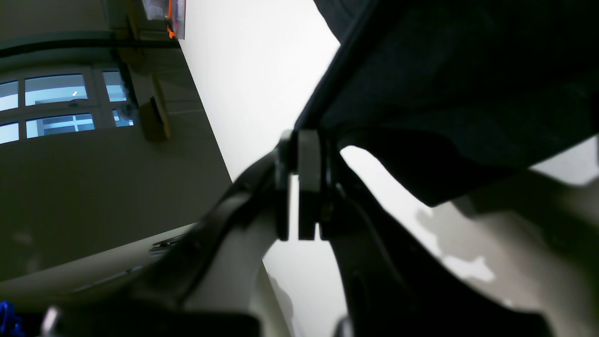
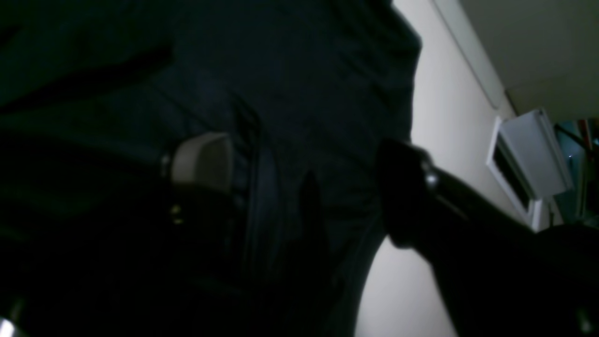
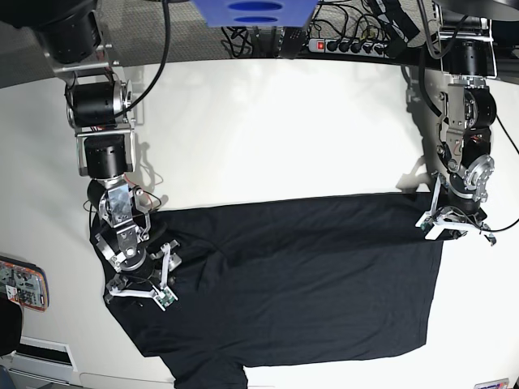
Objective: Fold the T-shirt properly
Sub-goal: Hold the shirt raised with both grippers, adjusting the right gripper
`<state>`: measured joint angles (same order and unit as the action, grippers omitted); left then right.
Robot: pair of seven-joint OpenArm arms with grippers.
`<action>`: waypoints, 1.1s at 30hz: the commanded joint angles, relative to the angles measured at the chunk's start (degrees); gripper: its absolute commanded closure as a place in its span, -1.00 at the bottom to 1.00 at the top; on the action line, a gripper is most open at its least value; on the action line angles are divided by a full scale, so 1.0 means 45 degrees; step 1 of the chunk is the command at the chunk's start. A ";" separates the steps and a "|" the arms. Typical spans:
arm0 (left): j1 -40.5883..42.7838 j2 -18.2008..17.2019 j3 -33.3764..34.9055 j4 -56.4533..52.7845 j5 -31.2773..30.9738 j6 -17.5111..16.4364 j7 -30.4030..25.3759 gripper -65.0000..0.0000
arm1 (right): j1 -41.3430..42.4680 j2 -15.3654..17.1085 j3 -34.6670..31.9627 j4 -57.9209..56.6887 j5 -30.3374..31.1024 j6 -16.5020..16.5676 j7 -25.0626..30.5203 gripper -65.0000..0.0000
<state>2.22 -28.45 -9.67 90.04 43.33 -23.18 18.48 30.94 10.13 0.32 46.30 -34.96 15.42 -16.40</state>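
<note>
So far the T-shirt (image 3: 300, 284) lies partly folded on the white table (image 3: 268, 130), its right end held up, and I judge the folding under way: the far side is folded over along a straight edge and a layer edge runs across the cloth, with most of the work still ahead. It fills the near half of the table, its upper edge running straight across between the two arms. A sleeve (image 3: 203, 374) juts from its lower left corner at the near table edge, so the long axis seems to run side to side across the table; which end carries the collar I cannot tell.

The left gripper (image 1: 299, 187) is at the shirt's upper right corner, its jaws pressed tight on a hem of the black cloth, which drapes away from it in the left wrist view. The right gripper (image 2: 299, 187) sits over the shirt's left edge with jaws spread wide, cloth lying loose between the fingers and nothing clamped.
</note>
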 commanded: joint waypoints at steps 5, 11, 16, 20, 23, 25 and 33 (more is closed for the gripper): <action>-0.0229 -0.0233 -0.0049 0.0201 0.0110 0.0277 -0.0014 1.00 | 0.0480 0.0044 0.0096 0.0250 0.0062 -0.0252 0.0256 -0.57; -0.0327 -0.0233 -0.0049 0.0201 0.0129 0.0277 -0.0014 1.00 | 0.0480 0.0025 0.0096 0.0269 0.0082 -0.1932 0.0256 -0.57; -0.0327 -0.0233 -0.0049 0.0201 0.0129 0.0277 -0.0014 1.00 | 0.0480 0.0025 -0.0041 0.0269 0.0023 -0.6543 0.0510 -0.57; -0.0249 -0.0233 -0.0049 0.0201 0.0129 0.0277 -0.0014 1.00 | 0.0421 0.0025 -0.0041 0.0269 0.0023 -0.7891 0.1897 -0.57; -0.0229 -0.0233 -0.0049 0.0182 0.0129 0.0277 -0.0014 1.00 | 0.0402 0.0025 -0.0041 0.0269 0.0023 -0.7891 0.2287 -0.57; -0.0268 -0.0233 -0.0049 0.0182 0.0129 0.0277 -0.0014 1.00 | 0.0382 0.0044 -0.0041 0.0309 0.0023 -0.7852 0.2366 -0.58; -0.1089 -0.0233 0.0147 -0.1244 0.0129 0.0257 -0.0014 1.00 | -0.1395 0.0025 -0.0022 0.2868 0.0062 -0.5996 0.2366 -0.58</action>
<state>-1.41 -28.47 -8.73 83.20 43.38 -23.42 18.55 22.31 9.61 -0.01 58.15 -34.52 -10.28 -6.96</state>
